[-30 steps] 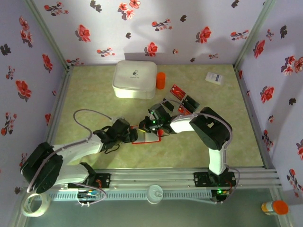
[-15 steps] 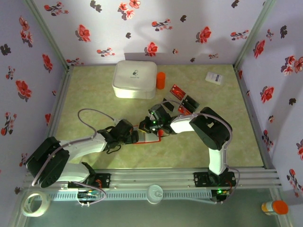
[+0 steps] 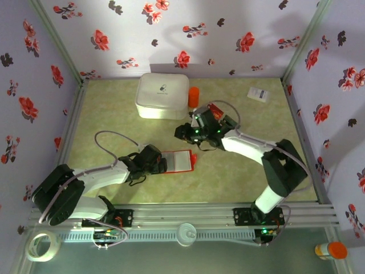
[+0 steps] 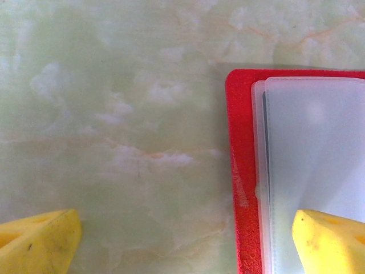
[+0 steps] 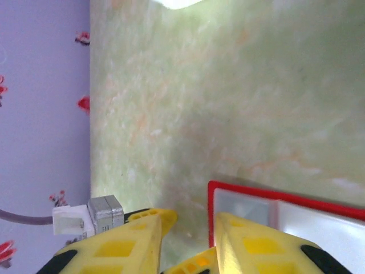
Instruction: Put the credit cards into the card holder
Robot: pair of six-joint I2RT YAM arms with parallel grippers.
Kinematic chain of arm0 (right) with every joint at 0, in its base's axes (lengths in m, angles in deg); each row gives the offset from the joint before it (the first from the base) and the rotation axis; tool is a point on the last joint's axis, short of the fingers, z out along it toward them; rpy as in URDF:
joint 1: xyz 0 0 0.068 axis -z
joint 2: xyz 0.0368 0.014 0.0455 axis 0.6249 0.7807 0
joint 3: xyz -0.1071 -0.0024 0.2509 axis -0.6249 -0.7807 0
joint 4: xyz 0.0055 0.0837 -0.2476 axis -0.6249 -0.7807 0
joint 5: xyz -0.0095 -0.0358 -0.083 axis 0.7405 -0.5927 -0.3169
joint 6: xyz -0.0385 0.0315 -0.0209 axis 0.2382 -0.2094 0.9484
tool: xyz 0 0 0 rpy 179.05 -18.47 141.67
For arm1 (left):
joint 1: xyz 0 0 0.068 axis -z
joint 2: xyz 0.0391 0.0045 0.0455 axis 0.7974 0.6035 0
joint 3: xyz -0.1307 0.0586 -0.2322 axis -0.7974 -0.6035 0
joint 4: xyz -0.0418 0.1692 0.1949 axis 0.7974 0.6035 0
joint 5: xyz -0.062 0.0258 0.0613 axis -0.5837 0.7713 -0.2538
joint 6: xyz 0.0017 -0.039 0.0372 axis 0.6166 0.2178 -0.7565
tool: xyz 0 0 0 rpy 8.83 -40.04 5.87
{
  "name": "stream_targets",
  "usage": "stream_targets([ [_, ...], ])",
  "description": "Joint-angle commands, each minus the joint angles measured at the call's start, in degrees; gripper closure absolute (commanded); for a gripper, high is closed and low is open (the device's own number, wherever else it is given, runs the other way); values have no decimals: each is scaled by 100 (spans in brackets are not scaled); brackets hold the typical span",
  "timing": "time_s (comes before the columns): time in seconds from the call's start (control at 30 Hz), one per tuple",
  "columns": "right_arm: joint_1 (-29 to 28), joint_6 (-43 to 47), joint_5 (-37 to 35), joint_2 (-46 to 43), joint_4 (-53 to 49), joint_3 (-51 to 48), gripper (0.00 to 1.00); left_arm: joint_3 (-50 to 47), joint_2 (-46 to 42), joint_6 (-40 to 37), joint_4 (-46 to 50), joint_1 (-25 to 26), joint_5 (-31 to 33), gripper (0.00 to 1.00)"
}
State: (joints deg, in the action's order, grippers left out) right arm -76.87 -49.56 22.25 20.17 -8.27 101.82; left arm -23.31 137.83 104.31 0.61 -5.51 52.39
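Left gripper (image 3: 162, 164) low, jaws spread over card holder (image 3: 180, 161)

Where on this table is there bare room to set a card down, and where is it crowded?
Bare: the far left strip between the left wall and the white box; the near strip between the wallet and the front rail; the far right corner around the small white box. Crowded: the middle, where the orange cylinder, cards and right claw bunch.
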Motion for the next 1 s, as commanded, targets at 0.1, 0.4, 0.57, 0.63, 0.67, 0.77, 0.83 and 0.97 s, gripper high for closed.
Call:
stream_targets([
  [0.1, 488, 1633, -1151, -428, -2371, 442, 61, 62, 240, 5, 481, 13, 177, 4],
  [0.4, 778, 3242, -2834, -336, -4045, 1022, 56, 81, 303, 23, 549, 26, 206, 4],
  [0.57, 774, 3667, -3495, -48, -4445, 1304, 55, 75, 321, 30, 531, 26, 206, 4],
  [0.63, 778, 3789, -3744, 78, -4528, 1404, 56, 73, 327, 23, 531, 26, 206, 4],
  [0.67, 778, 3825, -3856, 148, -4561, 1460, 56, 72, 323, 24, 530, 26, 206, 4],
  [0.77, 778, 3944, -4175, 377, -4663, 1622, 56, 61, 329, 33, 521, 25, 203, 4],
  [0.83, 778, 4011, -4369, 528, -4695, 1717, 56, 54, 328, 39, 518, 26, 210, 4],
  [0.97, 794, 4085, -4582, 756, -4722, 1830, 57, 42, 321, 39, 523, 26, 206, 4],
])
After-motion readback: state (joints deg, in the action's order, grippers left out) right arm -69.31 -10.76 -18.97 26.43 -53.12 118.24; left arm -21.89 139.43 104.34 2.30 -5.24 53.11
